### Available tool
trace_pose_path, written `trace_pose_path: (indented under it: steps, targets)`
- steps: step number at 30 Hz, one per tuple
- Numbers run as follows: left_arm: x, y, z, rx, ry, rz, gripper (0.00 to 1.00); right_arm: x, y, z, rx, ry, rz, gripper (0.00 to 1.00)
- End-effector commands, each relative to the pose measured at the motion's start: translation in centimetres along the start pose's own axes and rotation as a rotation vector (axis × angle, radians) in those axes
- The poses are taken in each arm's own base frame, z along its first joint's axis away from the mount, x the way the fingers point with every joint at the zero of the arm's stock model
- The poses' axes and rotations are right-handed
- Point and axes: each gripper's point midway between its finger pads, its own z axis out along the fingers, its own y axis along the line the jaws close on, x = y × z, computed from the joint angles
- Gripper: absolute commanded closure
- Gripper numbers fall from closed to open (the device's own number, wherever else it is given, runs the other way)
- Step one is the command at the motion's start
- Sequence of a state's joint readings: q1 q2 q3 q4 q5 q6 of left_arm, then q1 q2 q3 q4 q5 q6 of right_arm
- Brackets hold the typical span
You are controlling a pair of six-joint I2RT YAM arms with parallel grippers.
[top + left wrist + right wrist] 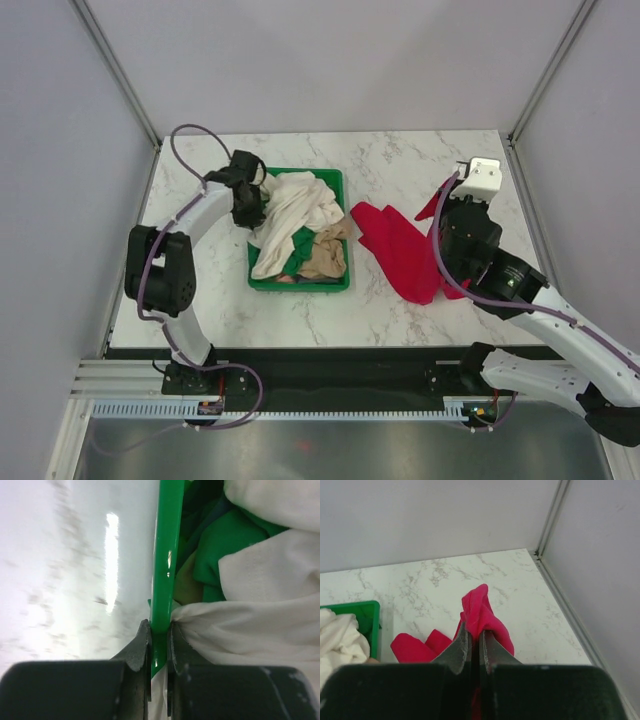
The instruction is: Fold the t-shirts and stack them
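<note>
**Desk:** What takes up most of the frame?

**Photographer:** A white marble table (400, 160). The red t-shirt (400, 255) lies crumpled on it, right of centre. It sits just beside the green tray (300, 285) and outside it.

**Desk:** And inside the tray?

**Photographer:** A heap of cloth. A cream-white t-shirt (295, 205) lies on top, piled from the far side down toward the near edge. A tan t-shirt (325, 255) is bunched at the near right corner. A green cloth (225, 545) shows beneath them.

**Desk:** What are the arms doing?

**Photographer:** The right gripper (475, 630), toward the table's far right corner, is pinched tight on a raised fold of the red t-shirt. The left gripper (159, 630) sits at the tray's left wall with its jaws narrowed onto the green rim. Cream-white fabric presses against one finger (175, 640).
</note>
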State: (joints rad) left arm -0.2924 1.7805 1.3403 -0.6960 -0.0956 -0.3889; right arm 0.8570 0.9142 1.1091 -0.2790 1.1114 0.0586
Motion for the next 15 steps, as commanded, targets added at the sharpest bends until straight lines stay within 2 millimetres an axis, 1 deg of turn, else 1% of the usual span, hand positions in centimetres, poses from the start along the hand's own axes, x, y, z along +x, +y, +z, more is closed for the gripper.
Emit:
trace_pose_path:
  steps: [1, 3, 4, 6, 7, 8, 9, 10, 11, 12, 13, 14, 15]
  targets:
    - [-7.5, 11.1, -2.0, -0.268, -0.144, -0.071, 0.98, 1.3, 2.8, -0.2, -0.128, 0.047, 0.065, 1.0]
    - [-9.0, 13.5, -1.8, -0.28, -0.146, -0.073, 0.98, 2.4, 4.1, -0.3, -0.179, 0.081, 0.064, 1.0]
    - [-10.8, 15.9, -1.8, -0.3, -0.166, -0.104, 0.98, 3.2, 5.1, -0.5, -0.229, 0.107, 0.077, 1.0]
    - [-12.5, 18.0, -1.4, -0.335, -0.168, -0.056, 0.98, 4.0, 6.0, -0.9, -0.276, 0.132, 0.087, 1.0]
    - [-14.8, 19.2, -2.3, -0.356, -0.214, -0.055, 0.98, 4.7, 6.4, -1.1, -0.296, 0.153, 0.092, 1.0]
    - [-15.0, 20.7, -1.1, -0.413, -0.185, -0.046, 0.98, 5.1, 7.1, -1.4, -0.34, 0.171, 0.093, 1.0]
    - [-15.4, 21.5, -1.0, -0.428, -0.181, -0.056, 0.98, 5.4, 7.4, -1.7, -0.364, 0.184, 0.093, 1.0]
    - [-16.9, 22.8, -1.4, -0.438, -0.214, -0.093, 0.98, 5.7, 7.7, -1.9, -0.381, 0.196, 0.098, 1.0]
    - [-17.1, 23.5, 0.0, -0.445, -0.199, -0.105, 0.98, 6.0, 8.3, -2.4, -0.425, 0.214, 0.104, 1.0]
    - [-17.2, 24.2, 0.6, -0.456, -0.18, -0.11, 0.98, 6.1, 8.6, -2.6, -0.445, 0.224, 0.106, 1.0]
    - [-19.4, 25.3, -0.9, -0.481, -0.232, -0.142, 0.98, 6.3, 8.6, -2.9, -0.456, 0.24, 0.098, 1.0]
    - [-19.9, 25.9, -1.1, -0.502, -0.231, -0.162, 0.97, 6.4, 8.6, -3.1, -0.465, 0.249, 0.101, 1.0]
    - [-19.5, 26.1, 0.3, -0.506, -0.195, -0.203, 0.91, 6.7, 8.4, -3.3, -0.47, 0.259, 0.092, 1.0]
